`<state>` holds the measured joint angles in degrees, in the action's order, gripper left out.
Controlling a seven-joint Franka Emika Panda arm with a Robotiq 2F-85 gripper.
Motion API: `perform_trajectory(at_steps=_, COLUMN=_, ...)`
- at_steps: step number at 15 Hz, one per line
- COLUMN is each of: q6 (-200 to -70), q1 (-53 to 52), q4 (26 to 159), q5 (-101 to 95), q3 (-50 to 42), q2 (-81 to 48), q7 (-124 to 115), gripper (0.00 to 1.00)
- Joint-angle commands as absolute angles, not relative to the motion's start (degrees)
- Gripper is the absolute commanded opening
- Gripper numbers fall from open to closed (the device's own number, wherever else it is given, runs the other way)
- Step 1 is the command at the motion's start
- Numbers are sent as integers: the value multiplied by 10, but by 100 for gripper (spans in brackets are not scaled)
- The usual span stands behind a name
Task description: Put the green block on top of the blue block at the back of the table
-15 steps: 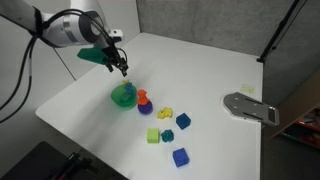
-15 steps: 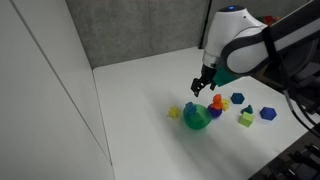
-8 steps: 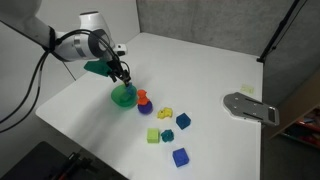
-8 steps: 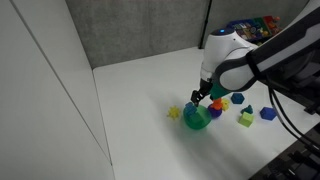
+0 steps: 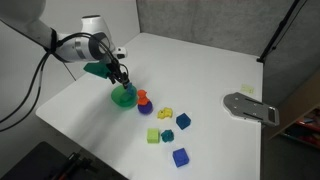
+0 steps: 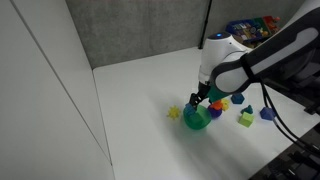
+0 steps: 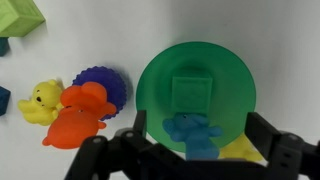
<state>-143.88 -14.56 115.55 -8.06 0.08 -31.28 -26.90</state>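
Logged claw (image 5: 122, 78) lower than a second ago, hovering right over green bowl (image 5: 124, 97), jaws spread wide, nothing gripped. Found green block (image 5: 153, 135) well clear of claw, beyond orange toy (image 5: 143, 100); blue block (image 5: 183, 121) farther still. Could not tell square shape (image 7: 190, 95) under claw from bowl's floor. Noted blue lump (image 7: 192, 130) partly hidden by claw. Saw bare table (image 5: 200, 60) behind claw.
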Motion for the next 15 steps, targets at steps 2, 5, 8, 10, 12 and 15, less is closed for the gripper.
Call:
perform_trajectory(at_steps=2, q6=-1433, q1=-158, q4=1138, q5=-81, q3=-19, q2=-333, q7=-277, gripper=100)
perform_trajectory(at_steps=5, q6=-1425, q1=-157, q4=1129, q5=-74, q3=-23, q2=-353, q7=-276, gripper=100)
perform_trajectory(at_steps=8, q6=-1426, q1=-151, q4=1124, q5=-60, q3=-14, q2=-371, q7=-265, gripper=100)
perform_trajectory(at_steps=10, q6=-1428, q1=-152, q4=1121, q5=-53, q3=-12, q2=-380, q7=-264, gripper=100)
perform_trajectory(at_steps=12, q6=-1426, q1=-154, q4=1117, q5=-48, q3=-14, q2=-387, q7=-267, gripper=100)
perform_trajectory(at_steps=15, q6=-1429, q1=-157, q4=1114, q5=-46, q3=-16, q2=-395, q7=-267, gripper=100)
